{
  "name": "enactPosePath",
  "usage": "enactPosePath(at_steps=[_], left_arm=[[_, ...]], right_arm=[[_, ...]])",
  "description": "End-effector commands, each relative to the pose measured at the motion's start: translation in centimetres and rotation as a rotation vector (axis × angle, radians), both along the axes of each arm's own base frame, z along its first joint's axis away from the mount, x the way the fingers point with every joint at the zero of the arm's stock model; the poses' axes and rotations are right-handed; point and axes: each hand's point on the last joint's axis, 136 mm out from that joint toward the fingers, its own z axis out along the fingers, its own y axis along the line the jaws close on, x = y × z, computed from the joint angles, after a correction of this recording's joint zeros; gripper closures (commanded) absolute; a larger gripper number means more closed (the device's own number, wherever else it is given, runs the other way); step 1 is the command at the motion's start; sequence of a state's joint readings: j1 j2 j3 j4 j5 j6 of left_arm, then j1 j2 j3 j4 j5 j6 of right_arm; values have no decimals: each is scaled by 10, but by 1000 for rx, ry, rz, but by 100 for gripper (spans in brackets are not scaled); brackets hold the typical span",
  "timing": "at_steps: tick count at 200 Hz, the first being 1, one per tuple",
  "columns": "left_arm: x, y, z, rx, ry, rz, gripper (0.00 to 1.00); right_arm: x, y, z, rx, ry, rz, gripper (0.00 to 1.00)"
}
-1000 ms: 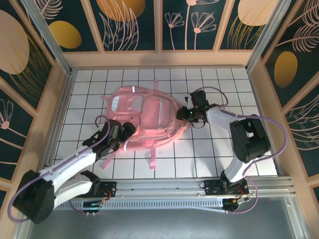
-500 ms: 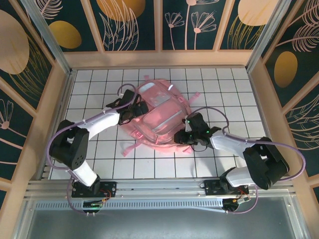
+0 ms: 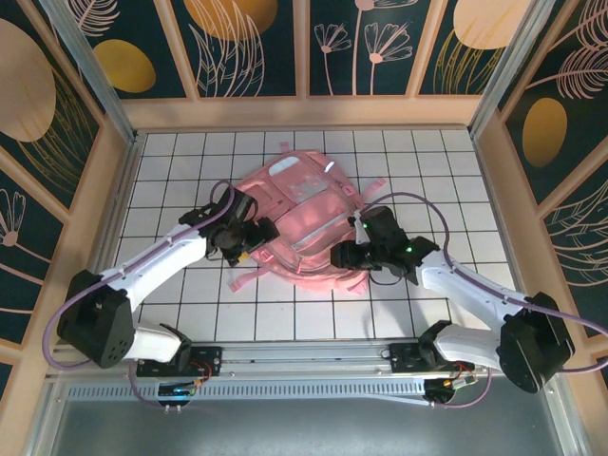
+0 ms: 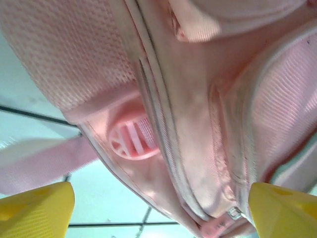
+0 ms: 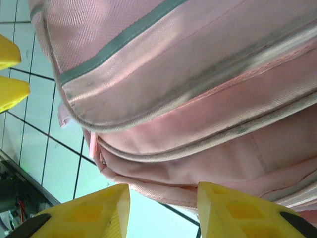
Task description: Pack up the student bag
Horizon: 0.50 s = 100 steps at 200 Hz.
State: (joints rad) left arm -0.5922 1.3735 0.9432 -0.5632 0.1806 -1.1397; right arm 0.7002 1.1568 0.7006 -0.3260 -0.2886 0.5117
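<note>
Student bag lies mid-table, seemingly closed, so opening it looks the step in hand. Left gripper gapes wide, empty; right gripper, half-open, holds nothing. Next — pinching a zipper precisely.

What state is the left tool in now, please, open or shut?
Open: in the left wrist view the left tool has its yellow fingertips far apart, with the student bag between them.

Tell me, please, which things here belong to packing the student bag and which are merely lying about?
For the job: student bag; left tool; right tool.
Merely surroundings: tiled table; patterned wall panels.
</note>
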Motion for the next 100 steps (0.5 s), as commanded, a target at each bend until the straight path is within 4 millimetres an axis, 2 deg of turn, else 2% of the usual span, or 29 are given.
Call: enactPosePath(at_steps=[1, 20, 23, 36, 56, 77, 89, 100], left_arm=[[14, -24, 20, -109, -7, 94, 11], [22, -34, 28, -163, -39, 162, 13], [19, -33, 21, -166, -27, 176, 14], [20, -40, 16, -231, -36, 211, 22], [24, -49, 8, -290, -19, 227, 25], [24, -65, 6, -362, 9, 209, 29], [21, -63, 0, -346, 11, 226, 33], [19, -54, -7, -308, 5, 254, 43]], right_arm=[[-3, 8, 6, -1, -1, -3, 59], [-11, 24, 9, 6, -18, 40, 60], [-12, 27, 10, 8, -25, 45, 60], [-16, 39, 13, 13, -58, 64, 60], [-19, 59, 11, 24, -111, 67, 59], [-14, 69, 14, -6, -209, -23, 56], [-10, 76, 22, 4, -272, -48, 54], [-6, 82, 26, 5, -305, -46, 53]])
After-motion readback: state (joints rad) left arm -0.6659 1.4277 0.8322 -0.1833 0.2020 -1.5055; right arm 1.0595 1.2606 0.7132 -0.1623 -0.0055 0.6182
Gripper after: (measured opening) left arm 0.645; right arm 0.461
